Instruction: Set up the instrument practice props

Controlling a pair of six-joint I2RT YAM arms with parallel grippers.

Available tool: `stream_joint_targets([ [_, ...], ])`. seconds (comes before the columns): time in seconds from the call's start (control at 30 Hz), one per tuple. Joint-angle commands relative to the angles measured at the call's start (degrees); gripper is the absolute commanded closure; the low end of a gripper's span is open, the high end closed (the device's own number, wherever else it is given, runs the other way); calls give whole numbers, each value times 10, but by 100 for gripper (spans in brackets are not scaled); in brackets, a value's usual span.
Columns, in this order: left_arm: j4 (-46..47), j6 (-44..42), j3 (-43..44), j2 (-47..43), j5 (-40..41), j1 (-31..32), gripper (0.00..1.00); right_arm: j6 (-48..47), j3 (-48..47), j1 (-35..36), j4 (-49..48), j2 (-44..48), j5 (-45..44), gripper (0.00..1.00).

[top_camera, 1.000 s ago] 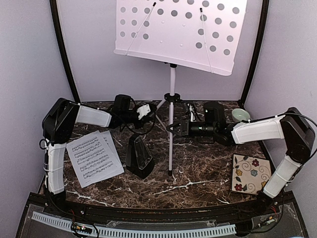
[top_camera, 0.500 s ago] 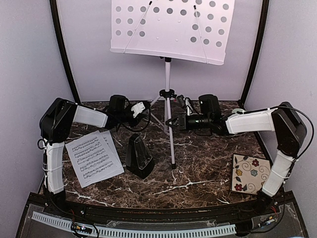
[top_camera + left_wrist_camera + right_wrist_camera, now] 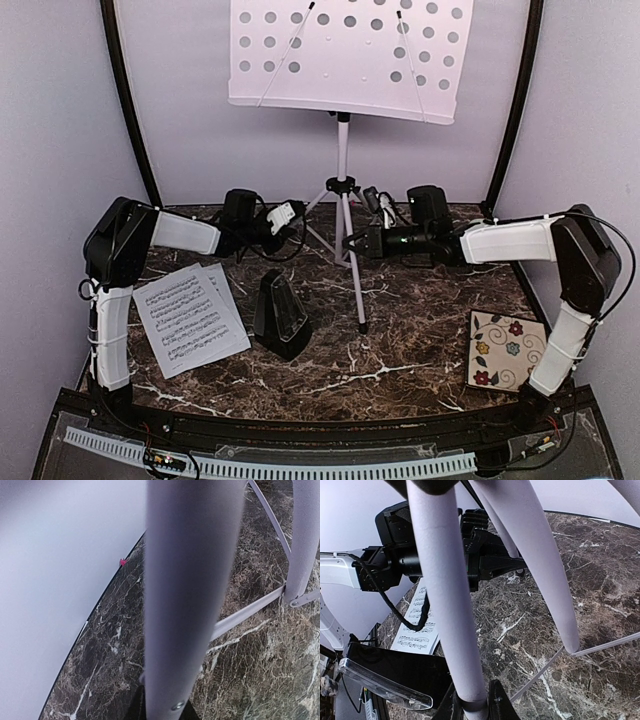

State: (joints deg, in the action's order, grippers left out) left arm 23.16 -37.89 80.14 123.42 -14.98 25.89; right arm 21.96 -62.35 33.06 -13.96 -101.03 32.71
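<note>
The white music stand (image 3: pixel 345 55) stands at the back of the table on its silver pole (image 3: pixel 343 150) and tripod. My left gripper (image 3: pixel 298 215) is shut on the tripod's left leg (image 3: pixel 185 605); only dark jaw tips (image 3: pixel 162 712) show beside it. My right gripper (image 3: pixel 352 243) is shut on the front leg (image 3: pixel 445 605), with its jaws (image 3: pixel 472 705) on either side; that leg's foot (image 3: pixel 362 325) is on the table. Two music sheets (image 3: pixel 188 315) lie flat at the left, also in the right wrist view (image 3: pixel 417 625). The black metronome (image 3: pixel 280 315) stands beside them.
A floral tile (image 3: pixel 508 350) lies at the front right by the right arm's base. Purple walls and black frame posts (image 3: pixel 135 120) close in the back and sides. The table top is dark marble (image 3: pixel 420 320). The left gripper shows in the right wrist view (image 3: pixel 485 555).
The stand has shifted back and a little right. Its front foot moved up the table and rightwards. Both grippers went with it and kept their hold on the legs.
</note>
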Motion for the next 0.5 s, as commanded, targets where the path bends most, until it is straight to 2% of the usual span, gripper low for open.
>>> stream_joint_targets([
  [0.0,2,106,5,-29,59,-39,75,35,29,-3,180,-26,-21,98],
  [0.07,8,115,-15,-49,53,-37,58,34,34,-2,178,-18,-22,89],
  [0.17,5,132,-28,-77,57,-37,46,31,41,4,171,0,-20,74],
  [0.3,-21,155,-44,-121,50,-36,38,27,35,10,173,17,-23,49],
  [0.47,-70,182,-98,-204,86,-37,30,30,33,12,183,66,-59,35],
])
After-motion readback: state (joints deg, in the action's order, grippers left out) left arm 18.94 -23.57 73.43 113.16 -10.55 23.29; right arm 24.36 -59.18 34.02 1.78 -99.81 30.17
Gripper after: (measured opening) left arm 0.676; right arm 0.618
